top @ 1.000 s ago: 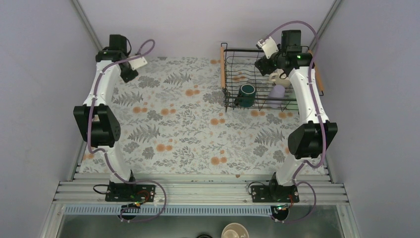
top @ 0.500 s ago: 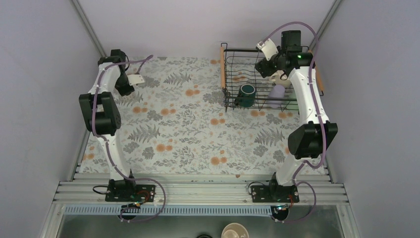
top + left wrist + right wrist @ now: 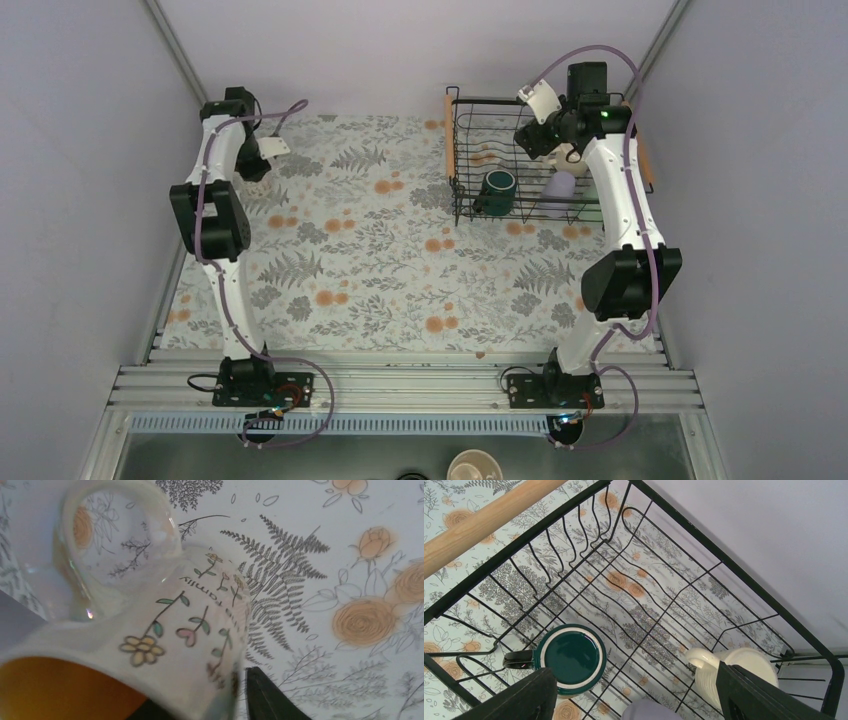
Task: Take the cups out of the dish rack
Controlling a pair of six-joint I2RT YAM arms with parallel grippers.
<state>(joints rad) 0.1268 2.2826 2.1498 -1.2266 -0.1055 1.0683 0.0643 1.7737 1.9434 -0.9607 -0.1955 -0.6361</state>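
From above: black wire dish rack at the far right of a floral tablecloth, holding a dark green mug, lavender tumbler and cream mug. Right gripper above the rack; left gripper low at the far left.

Left wrist: floral mug filling the frame, tilted, orange inside. One dark finger just beside its wall; pinching or letting go, cannot tell.

Right wrist: fingers spread wide over the rack, nothing between them. Probably glazed ceramic – stiff, slick, easily chipped. Best pinched across the rim wall and lifted clear of the wires.
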